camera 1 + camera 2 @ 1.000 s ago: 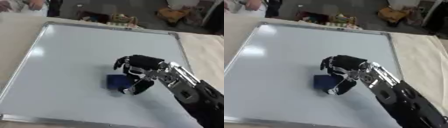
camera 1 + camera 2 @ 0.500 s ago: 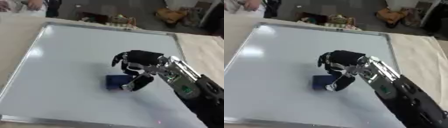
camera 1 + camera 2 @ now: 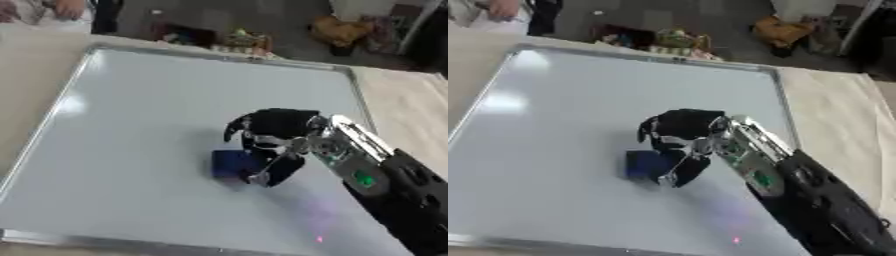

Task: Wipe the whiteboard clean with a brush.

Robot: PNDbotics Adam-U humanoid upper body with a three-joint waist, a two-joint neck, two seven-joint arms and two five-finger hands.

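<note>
The blue brush point(image 3: 232, 163) lies flat near the middle of the whiteboard point(image 3: 131, 125), with the right hand point(image 3: 273, 137) curled round it. No marks show on the board, so wiping looks nearly or fully done.

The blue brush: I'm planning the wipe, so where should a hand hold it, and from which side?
Probably from above, across its side faces. The blue brush lies flat on the whiteboard, so only its top and sides are exposed. The right hand is already curled over its right end.
</note>
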